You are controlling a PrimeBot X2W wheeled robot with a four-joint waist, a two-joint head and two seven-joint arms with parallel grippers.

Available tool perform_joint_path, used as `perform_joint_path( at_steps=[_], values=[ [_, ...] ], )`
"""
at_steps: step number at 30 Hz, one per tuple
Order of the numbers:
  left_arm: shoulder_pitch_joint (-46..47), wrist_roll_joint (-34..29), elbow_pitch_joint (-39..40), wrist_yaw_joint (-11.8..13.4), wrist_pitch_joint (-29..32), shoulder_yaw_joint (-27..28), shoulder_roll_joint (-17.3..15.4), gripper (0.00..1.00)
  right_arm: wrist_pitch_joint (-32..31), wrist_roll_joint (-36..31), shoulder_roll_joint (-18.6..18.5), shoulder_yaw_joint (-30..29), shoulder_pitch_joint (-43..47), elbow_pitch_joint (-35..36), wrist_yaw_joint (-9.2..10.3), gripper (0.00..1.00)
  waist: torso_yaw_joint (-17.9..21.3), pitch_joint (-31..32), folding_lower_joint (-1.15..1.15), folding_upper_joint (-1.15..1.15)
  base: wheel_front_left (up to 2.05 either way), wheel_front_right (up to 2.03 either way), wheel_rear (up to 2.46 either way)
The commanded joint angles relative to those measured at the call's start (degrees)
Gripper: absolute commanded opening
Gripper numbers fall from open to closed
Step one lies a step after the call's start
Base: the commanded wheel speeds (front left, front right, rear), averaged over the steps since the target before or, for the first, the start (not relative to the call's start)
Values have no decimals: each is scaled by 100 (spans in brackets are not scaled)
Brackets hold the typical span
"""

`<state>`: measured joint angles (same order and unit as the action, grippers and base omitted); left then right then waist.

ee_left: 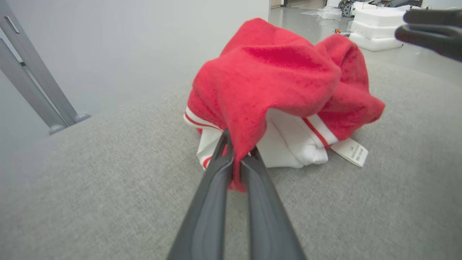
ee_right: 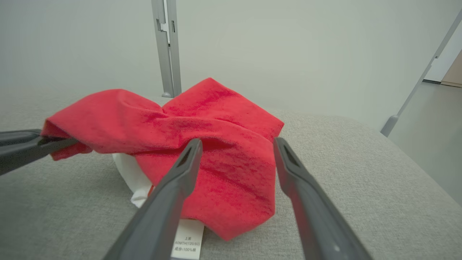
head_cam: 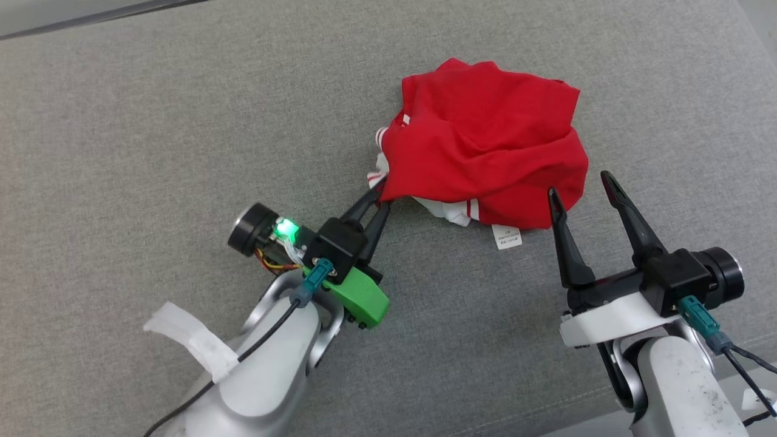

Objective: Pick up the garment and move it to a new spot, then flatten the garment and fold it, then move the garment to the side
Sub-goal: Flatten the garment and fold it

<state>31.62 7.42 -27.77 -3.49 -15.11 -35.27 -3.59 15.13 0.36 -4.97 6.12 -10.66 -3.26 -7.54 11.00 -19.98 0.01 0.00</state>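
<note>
Pick-up is in hand: the left end effector (head_cam: 381,197) pinches an edge of the garment (head_cam: 485,139) crumpled on the grey cushion (head_cam: 152,133), while the right end effector (head_cam: 580,185) gapes empty beside it, leaving the left to lift alone.

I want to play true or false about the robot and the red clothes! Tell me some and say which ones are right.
1. The left gripper is pinching the red garment. True.
2. The right gripper is shut on the garment. False: it is open and holds nothing.
3. A white label pokes out from under the garment. True.
4. The garment lies flat and neatly folded. False: it is a crumpled heap.
</note>
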Motion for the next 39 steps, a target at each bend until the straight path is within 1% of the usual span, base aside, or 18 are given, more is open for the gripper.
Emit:
perform_joint_path(
  at_steps=[1, 5, 9, 12, 17, 21, 25, 28, 30, 32, 34, 39],
  values=[
    [161, -109, 169, 52, -5, 48, -91, 0, 3, 23, 15, 8, 39, -11, 10, 100, -22, 179, -1, 0, 0, 0, 0],
    [528, -493, 682, -18, -4, 26, -320, 0, 3, 31, 56, 40, 130, -60, 10, 100, -2, 481, -1, 0, 0, 0, 0],
    [1194, -755, 814, -158, -5, -88, -483, 0, 3, 45, 110, 82, 220, -101, 10, 100, 88, 757, -1, 0, 0, 0, 0],
    [1852, -928, 684, -252, -4, -175, -572, 0, 3, 63, 138, 134, 233, -120, 10, 100, 218, 894, -1, 0, 0, 0, 0],
    [3208, -1071, 244, -369, 7, -435, -583, 0, 3, 93, 180, 157, 278, -126, 10, 100, 512, 991, -1, 0, 0, 0, 0],
    [4150, -1015, -101, -393, 11, -665, -465, 0, 3, 123, 194, 105, 354, -147, 10, 100, 681, 996, -1, 0, 0, 0, 0],
    [4718, -868, -344, -389, 5, -673, -459, 0, 3, 112, 208, 55, 423, -145, 10, 100, 731, 1009, -1, 0, 0, 0, 0],
    [4518, -712, -354, -323, 2, -543, -568, 0, 3, 116, 206, -41, 469, -138, 10, 100, 687, 1042, -1, 0, 0, 0, 0],
    [4148, -594, -231, -243, 0, -492, -684, 0, 3, 103, 208, -131, 487, -104, 10, 100, 611, 1049, -1, 0, 0, 0, 0],
    [3618, -466, 61, -95, 0, -418, -867, 0, 3, 57, 208, -215, 520, -89, 10, 100, 524, 1063, -1, 0, 0, 0, 0],
    [2886, -305, 478, 107, -2, -316, -1081, 0, 3, 26, 207, -287, 555, -67, 10, 100, 429, 1071, -1, 0, 0, 0, 0],
    [648, 210, 1710, 644, -3, 74, -1572, 0, 2, -45, 170, -430, 597, -3, 10, 100, 131, 1015, -1, 0, 0, 0, 0]
  ],
)
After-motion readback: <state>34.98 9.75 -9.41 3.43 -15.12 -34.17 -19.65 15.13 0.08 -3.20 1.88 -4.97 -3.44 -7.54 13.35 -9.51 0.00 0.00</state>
